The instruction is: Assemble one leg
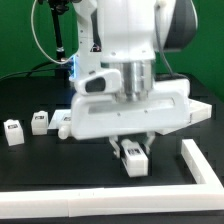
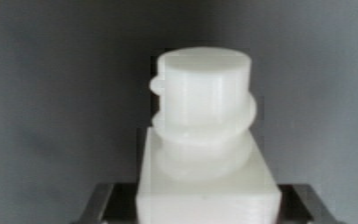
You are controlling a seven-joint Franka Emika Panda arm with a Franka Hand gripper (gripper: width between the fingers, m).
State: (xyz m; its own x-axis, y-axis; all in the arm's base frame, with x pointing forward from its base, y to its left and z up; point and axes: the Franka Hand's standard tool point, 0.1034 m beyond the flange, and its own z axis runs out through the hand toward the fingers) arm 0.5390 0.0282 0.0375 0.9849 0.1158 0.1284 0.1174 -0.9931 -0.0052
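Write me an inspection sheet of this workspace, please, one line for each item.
Surface: black table.
Job's things: leg held in the gripper, round end away from it.
Clutter: two small tagged white parts at the exterior view's left; white wall along that view's near and right edges.
Grippers: shut on the leg.
Cables: black cables behind the arm.
Surroundings: green backdrop.

White square-sectioned leg (image 1: 134,160), black-and-white tag on its side, round stepped tip (image 2: 202,95) at one end, clamped in gripper (image 1: 133,152). Further legs (image 1: 13,131) lying toward exterior view's left.
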